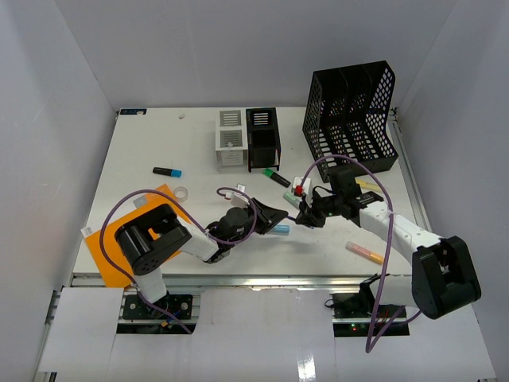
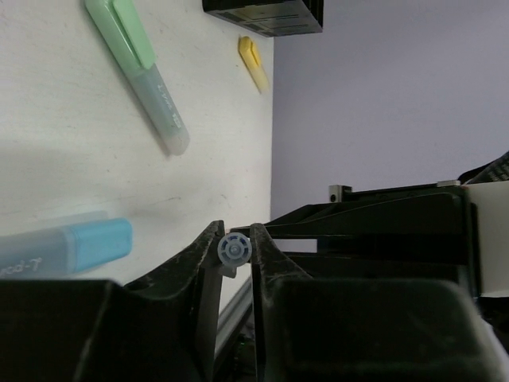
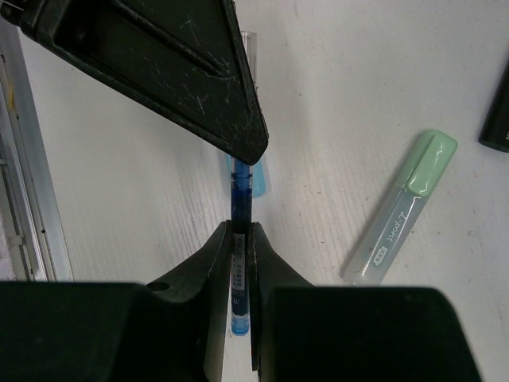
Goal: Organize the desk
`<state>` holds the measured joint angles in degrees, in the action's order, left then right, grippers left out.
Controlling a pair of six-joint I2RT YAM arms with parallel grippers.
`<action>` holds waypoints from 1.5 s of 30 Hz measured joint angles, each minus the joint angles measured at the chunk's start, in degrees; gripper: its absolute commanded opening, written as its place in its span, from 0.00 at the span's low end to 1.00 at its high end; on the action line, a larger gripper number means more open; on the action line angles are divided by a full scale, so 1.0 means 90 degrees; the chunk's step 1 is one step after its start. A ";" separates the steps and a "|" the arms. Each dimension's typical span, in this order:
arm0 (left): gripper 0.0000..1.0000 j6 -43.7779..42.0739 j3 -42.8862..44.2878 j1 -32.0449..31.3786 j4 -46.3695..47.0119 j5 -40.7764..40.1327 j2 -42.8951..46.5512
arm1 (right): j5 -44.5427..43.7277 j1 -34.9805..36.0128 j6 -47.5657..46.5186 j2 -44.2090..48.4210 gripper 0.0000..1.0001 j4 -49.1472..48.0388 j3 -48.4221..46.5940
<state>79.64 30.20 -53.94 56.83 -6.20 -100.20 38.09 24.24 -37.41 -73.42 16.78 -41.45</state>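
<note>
The desk (image 1: 199, 151) is a white tabletop inside white walls. Just above it near the front middle, a blue pen (image 3: 241, 191) hangs level between my two grippers. My right gripper (image 3: 241, 231) is shut on the pen's barrel. My left gripper (image 2: 236, 235) is shut on the pen's other end, whose round blue-grey butt (image 2: 235, 250) shows between the fingertips. In the top view the left gripper (image 1: 274, 215) and right gripper (image 1: 308, 216) face each other closely.
A light blue highlighter (image 2: 64, 247) and a green highlighter (image 3: 402, 207) lie under the pen. A black mesh file rack (image 1: 350, 119) and two pen holders (image 1: 248, 139) stand at the back. Orange paper (image 1: 111, 255), a tape roll (image 1: 181, 193) and a pink-yellow highlighter (image 1: 364, 252) lie about.
</note>
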 measured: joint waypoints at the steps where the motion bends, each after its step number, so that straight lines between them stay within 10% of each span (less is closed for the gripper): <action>1: 0.21 -0.0035 0.0000 -0.0003 -0.0027 -0.0025 0.0000 | 0.0016 -0.0009 0.0000 0.0003 0.08 -0.0010 0.0000; 4: 0.13 -0.0137 0.0010 -0.0014 -0.0028 -0.0084 0.0010 | 0.0052 -0.0028 -0.0008 0.0017 0.13 -0.0010 0.0000; 10: 0.00 -0.0456 0.0022 -0.0023 -0.0073 -0.0137 0.0126 | 0.0209 -0.0054 -0.0138 0.0057 0.69 0.0033 0.0000; 13: 0.00 -0.0704 0.0030 -0.0024 -0.0262 -0.0220 0.0334 | 0.0332 -0.0091 -0.0219 0.0125 0.83 0.0113 0.0001; 27: 0.00 -0.4041 0.1754 0.1112 -0.4453 -0.1330 0.3248 | 0.1254 -0.0967 -0.0631 0.1116 0.83 0.0468 0.0007; 35: 0.00 -0.5883 0.3801 0.2934 -0.6080 -0.1417 0.2664 | 0.1367 -0.0996 -0.0761 0.1114 0.83 0.0572 0.0010; 45: 0.00 -0.6970 0.5363 0.3272 -0.6809 -0.1314 0.0812 | 0.1415 -0.1089 -0.0827 0.1058 0.83 0.0648 0.0010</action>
<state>16.90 78.47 -24.49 -4.45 -18.02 -92.89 50.82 14.44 -44.85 -63.90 22.61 -41.36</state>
